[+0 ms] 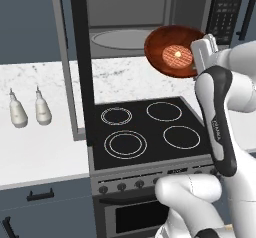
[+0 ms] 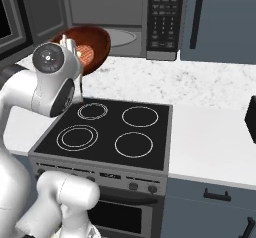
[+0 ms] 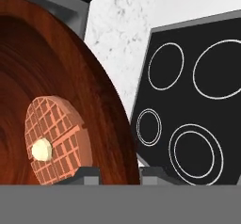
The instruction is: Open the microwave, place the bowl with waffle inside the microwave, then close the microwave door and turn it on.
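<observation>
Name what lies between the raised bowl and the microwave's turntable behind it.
Nothing lies there: in the left base view the bowl, waffle inside, hangs at the open microwave mouth, with just open air before the turntable.

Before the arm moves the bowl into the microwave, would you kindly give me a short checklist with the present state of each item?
1. Microwave door swung open: ok.
2. Gripper shut on the rim of the bowl: ok.
3. Bowl level: not ok, it is tilted steeply, its inside facing the cameras.
4. Waffle in the bowl: ok for now, but it may slide at this tilt.
5. Turntable free of things: ok on the part visible.
6. Bowl clears the microwave opening: cannot tell.
</observation>
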